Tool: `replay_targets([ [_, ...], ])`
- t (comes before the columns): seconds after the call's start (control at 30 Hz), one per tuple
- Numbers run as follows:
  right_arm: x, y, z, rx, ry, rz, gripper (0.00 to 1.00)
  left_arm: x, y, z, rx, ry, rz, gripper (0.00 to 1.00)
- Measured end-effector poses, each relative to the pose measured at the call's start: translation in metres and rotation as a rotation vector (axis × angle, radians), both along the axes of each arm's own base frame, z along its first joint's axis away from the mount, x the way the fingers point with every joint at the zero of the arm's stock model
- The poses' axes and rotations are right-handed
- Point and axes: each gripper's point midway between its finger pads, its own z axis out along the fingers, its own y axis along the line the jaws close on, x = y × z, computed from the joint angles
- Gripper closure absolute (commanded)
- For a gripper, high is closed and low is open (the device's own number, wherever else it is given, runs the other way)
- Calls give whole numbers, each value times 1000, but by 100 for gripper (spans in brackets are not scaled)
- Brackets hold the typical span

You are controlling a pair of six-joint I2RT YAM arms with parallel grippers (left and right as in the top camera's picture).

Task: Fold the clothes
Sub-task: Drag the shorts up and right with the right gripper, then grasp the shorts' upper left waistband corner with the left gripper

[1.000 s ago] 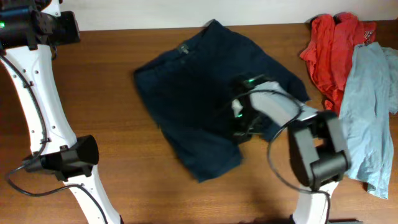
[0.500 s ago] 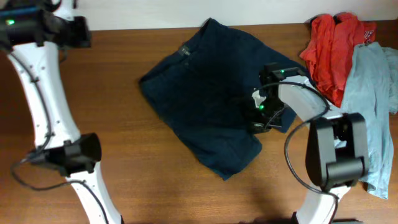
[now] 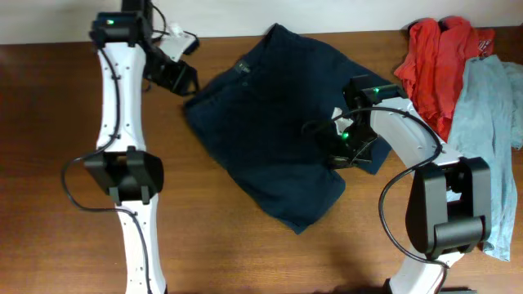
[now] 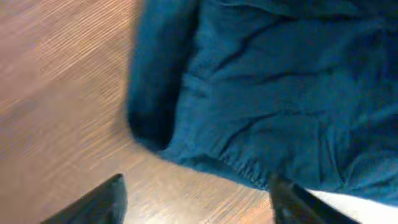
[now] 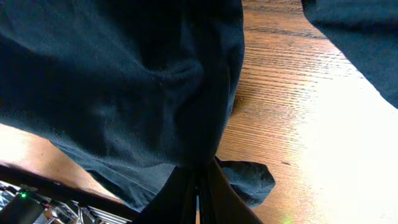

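Observation:
The dark navy shorts (image 3: 270,122) lie spread across the middle of the table. My right gripper (image 3: 341,149) is shut on a fold at their right edge; in the right wrist view its fingers (image 5: 199,190) pinch the navy cloth (image 5: 124,81), which hangs bunched over them. My left gripper (image 3: 185,79) is open at the shorts' far left corner. In the left wrist view its jaws (image 4: 196,202) stand wide apart over bare wood, just short of the gathered waistband edge (image 4: 249,165). The red garment (image 3: 437,61) and pale blue shirt (image 3: 486,139) lie heaped at the right.
The wooden table (image 3: 204,237) shows bare in front and at the left. The table's back edge meets a white wall just behind the shorts. Both arm bases stand at the front edge, the left one (image 3: 122,175) and the right one (image 3: 445,212).
My left arm has swung from the far left in to the shorts' left corner. My right gripper dragged the shorts to the right, then held nearly still.

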Motion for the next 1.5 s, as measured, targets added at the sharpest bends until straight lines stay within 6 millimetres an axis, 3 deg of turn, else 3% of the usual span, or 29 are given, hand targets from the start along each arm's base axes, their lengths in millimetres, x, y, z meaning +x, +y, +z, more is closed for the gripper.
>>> replay_targets([
  [0.2,-1,0,0,0,3,2,96,-2,-3,-16,7,11,-96,22],
  [0.37,-1,0,0,0,3,2,96,8,-3,-49,9,33,-113,23],
  [0.57,-1,0,0,0,3,2,96,16,-4,-83,9,55,-124,34],
  [0.6,-1,0,0,0,3,2,96,16,-4,-86,9,58,-124,37],
  [0.7,-1,0,0,0,3,2,96,17,-5,-93,6,65,-130,63],
  [0.77,-1,0,0,0,3,2,96,17,-6,-98,2,72,-133,75],
  [1.0,-1,0,0,0,3,2,96,6,-6,-120,-6,148,-135,100],
  [1.27,-1,0,0,2,-2,12,96,2,4,-126,44,197,-62,100],
  [1.37,1,0,1,3,-9,21,96,0,17,-128,70,232,30,100],
  [1.5,10,0,7,8,-44,29,96,-6,50,-127,64,306,204,100],
])
